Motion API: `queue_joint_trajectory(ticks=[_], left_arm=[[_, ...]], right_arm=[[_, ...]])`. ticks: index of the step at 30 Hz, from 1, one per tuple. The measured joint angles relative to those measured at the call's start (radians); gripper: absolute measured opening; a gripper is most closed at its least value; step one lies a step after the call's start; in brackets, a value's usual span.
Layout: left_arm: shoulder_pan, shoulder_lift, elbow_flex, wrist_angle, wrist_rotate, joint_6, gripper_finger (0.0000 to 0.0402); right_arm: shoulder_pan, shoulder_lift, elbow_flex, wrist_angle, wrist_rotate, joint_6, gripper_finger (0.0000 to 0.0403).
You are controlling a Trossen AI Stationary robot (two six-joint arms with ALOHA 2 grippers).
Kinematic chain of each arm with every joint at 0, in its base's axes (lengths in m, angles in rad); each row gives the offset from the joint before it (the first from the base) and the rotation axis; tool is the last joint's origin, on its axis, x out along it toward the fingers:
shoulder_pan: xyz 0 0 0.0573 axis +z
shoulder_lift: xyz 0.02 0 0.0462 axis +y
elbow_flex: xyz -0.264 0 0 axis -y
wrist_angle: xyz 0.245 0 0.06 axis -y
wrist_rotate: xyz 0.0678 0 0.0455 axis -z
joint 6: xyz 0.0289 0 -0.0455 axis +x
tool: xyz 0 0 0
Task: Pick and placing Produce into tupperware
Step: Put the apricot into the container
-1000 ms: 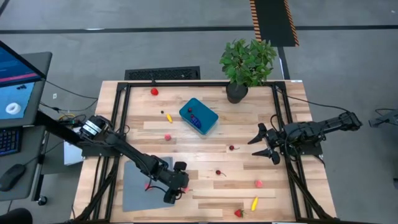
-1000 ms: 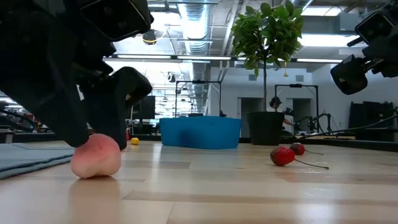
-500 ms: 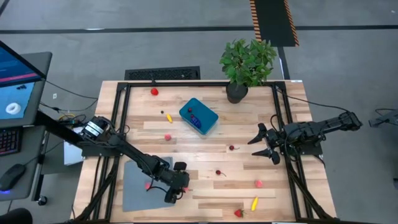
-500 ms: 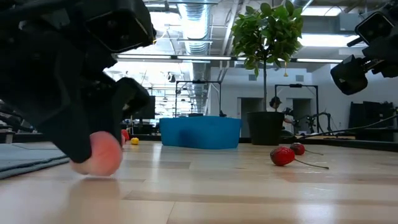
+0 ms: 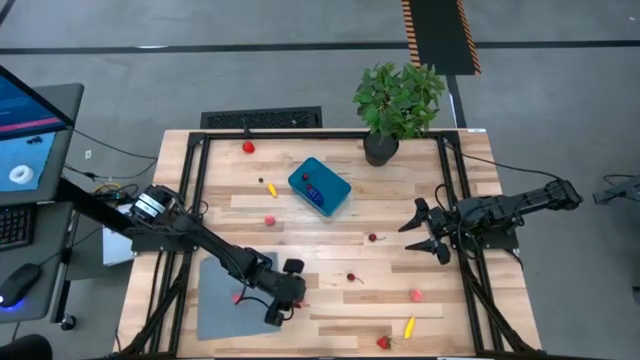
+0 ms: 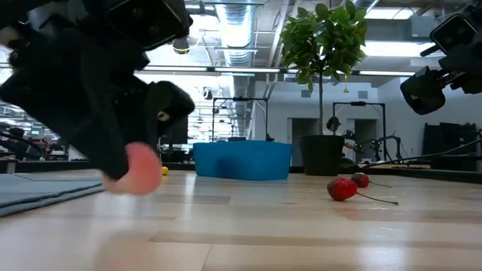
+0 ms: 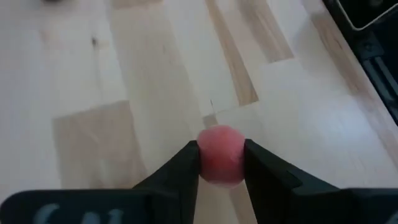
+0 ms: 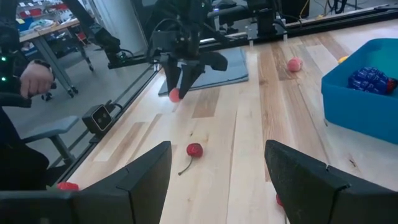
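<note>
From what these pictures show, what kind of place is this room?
Probably a robotics lab or workshop. Two robot arms stand at a wooden table with metal rails, a computer screen sits beside it, and the low view shows ceiling ducts and more equipment stands in a large open hall.

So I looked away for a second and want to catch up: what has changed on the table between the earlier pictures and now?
The left gripper has closed on the pink fruit near the grey sheet and lifted it just off the wood; a second ago it sat on the table between open fingers. The right gripper stays open at the right edge, and the tupperware, the plant and the other produce have not moved.
</note>
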Motion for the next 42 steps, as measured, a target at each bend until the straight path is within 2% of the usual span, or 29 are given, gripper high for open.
queue_joint_trajectory(ticks=[5,9,17,20,24,28,35,42], left_arm=[[0.037,-0.074,0.000,-0.005,0.005,0.039,0.0095],[0.064,-0.163,0.000,-0.075,-0.014,0.094,0.0094],[0.118,-0.382,0.000,-0.208,-0.121,0.205,0.0099],[0.138,-0.473,-0.012,-0.212,-0.103,0.244,0.0098],[0.167,-0.623,-0.067,-0.163,-0.097,0.279,0.0098],[0.195,-0.790,-0.139,-0.153,-0.173,0.296,0.0098],[0.249,-1.071,-0.295,-0.117,-0.246,0.297,0.0098],[0.294,-1.327,-0.490,-0.063,-0.248,0.303,0.0098]], right_arm=[[0.000,0.000,0.000,0.000,0.000,0.000,0.0281],[0.000,0.000,0.000,0.000,0.000,0.000,0.0281],[0.000,0.000,0.000,0.001,0.000,-0.007,0.0281],[0.000,0.000,0.000,0.001,0.000,-0.008,0.0281],[0.000,0.000,0.000,0.001,0.000,-0.009,0.0281],[0.000,0.000,0.000,0.002,0.000,-0.009,0.0281],[0.000,0.000,0.000,0.002,0.000,-0.012,0.0281],[0.000,0.000,0.000,0.011,0.000,-0.058,0.0281]])
